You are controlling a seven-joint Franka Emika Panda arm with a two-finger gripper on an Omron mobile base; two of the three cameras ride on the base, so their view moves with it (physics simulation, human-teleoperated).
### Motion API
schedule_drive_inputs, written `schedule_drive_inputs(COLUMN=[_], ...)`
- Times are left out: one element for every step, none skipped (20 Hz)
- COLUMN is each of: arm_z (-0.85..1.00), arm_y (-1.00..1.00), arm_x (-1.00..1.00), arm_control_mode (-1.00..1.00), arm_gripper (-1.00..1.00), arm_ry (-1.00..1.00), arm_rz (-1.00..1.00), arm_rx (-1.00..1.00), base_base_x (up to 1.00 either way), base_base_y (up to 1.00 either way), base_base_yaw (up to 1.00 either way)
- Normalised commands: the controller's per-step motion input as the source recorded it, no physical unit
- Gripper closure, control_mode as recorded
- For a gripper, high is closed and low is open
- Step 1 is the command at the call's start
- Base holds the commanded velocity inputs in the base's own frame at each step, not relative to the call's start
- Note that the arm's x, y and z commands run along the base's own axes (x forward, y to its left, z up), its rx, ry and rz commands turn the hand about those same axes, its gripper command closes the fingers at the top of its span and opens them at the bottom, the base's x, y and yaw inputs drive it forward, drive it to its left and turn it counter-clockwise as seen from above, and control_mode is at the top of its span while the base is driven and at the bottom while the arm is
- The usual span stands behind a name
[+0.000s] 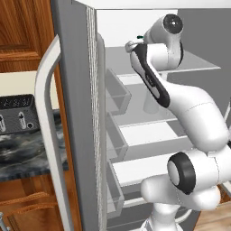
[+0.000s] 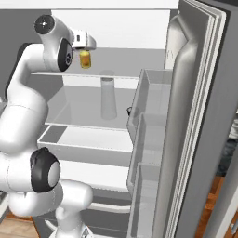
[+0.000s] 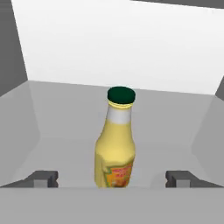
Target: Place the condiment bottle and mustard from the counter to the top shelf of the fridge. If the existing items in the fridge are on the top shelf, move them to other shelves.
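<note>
The gripper [image 3: 112, 178] is shown with fingertips [image 3: 43, 178] spread wide, clear of the mustard [image 3: 115, 144], which stands upright between and just ahead of them on the top shelf [image 3: 65, 127] of the fridge [image 2: 195, 116].

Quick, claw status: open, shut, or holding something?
Claw: open, fingertips wide on either side of the mustard, which stands upright on the top shelf, released.
</note>
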Motion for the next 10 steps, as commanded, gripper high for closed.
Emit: schedule_drive_inputs(arm_z=[0.0,0.0,0.0,0.0,0.17,0.29,0.3,0.29,0.21,0.18], arm_y=[0.0,0.0,0.0,0.0,0.0,0.0,0.0,0.0,0.0,0.0], arm_x=[-1.0,-1.0,-1.0,-1.0,-1.0,-1.0,-1.0,-1.0,-1.0,-1.0], arm_control_mode=[-1.0,-1.0,-1.0,-1.0,-1.0,-1.0,-1.0,-1.0,-1.0,-1.0], arm_gripper=[-1.0,-1.0,-1.0,-1.0,-1.0,-1.0,-1.0,-1.0,-1.0,-1.0], arm_ry=[-0.3,-0.32,-0.33,-0.34,-0.27,-0.14,-0.04,0.0,0.0,0.02], arm_rz=[0.0,0.0,-0.02,-0.03,-0.05,-0.05,-0.03,-0.05,-0.07,-0.08], arm_rx=[0.0,0.0,0.0,0.0,0.03,0.04,0.04,0.06,0.09,0.13], base_base_x=[0.0,0.0,0.0,0.0,0.0,0.0,0.0,0.0,0.0,0.0], base_base_y=[0.0,0.0,0.0,0.0,0.0,0.0,0.0,0.0,0.0,0.0], base_base_yaw=[0.0,0.0,0.0,0.0,0.0,0.0,0.0,0.0,0.0,0.0])
